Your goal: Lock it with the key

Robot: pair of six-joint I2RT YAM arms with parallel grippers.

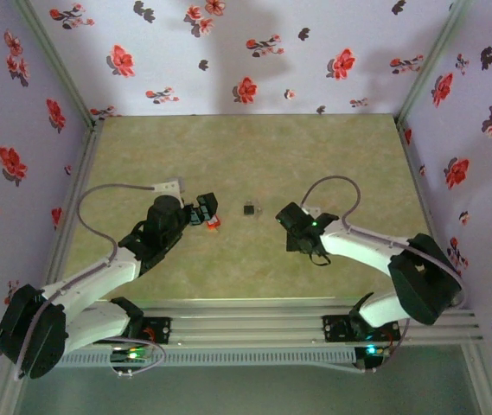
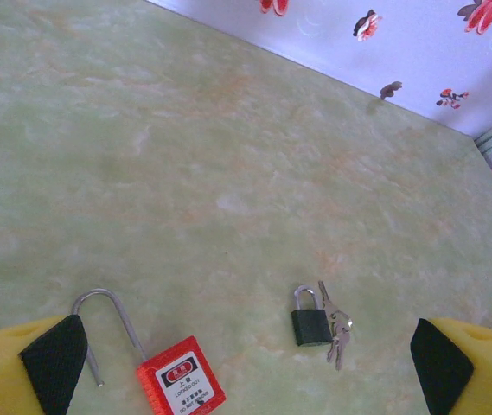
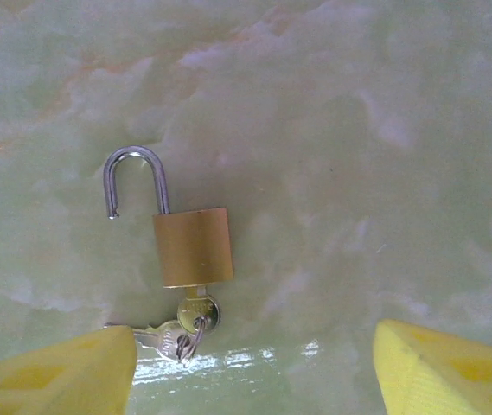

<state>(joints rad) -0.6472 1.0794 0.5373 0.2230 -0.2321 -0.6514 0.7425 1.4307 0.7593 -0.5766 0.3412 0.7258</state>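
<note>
The red padlock (image 2: 175,380) lies flat on the table, label up, its silver shackle (image 2: 107,303) swung open. It sits low between the wide-open fingers of my left gripper (image 2: 247,359), nearer the left pad (image 2: 55,359), and is not held. From above, red padlock (image 1: 212,222) sits at the left gripper (image 1: 206,212) tips. My right gripper (image 3: 254,346) is open over a small brass padlock (image 3: 194,246) with an open shackle. A brass key (image 3: 198,313) sits in its keyway; a ringed second key (image 3: 163,339) reaches the left finger. The black-headed key is out of view.
A small dark padlock (image 2: 311,327) with its shackle closed lies mid-table, with silver keys on a ring (image 2: 339,333) beside it; from above this dark padlock (image 1: 250,208) is between the two grippers. Flowered walls (image 1: 246,52) enclose the green table (image 1: 254,147) on three sides.
</note>
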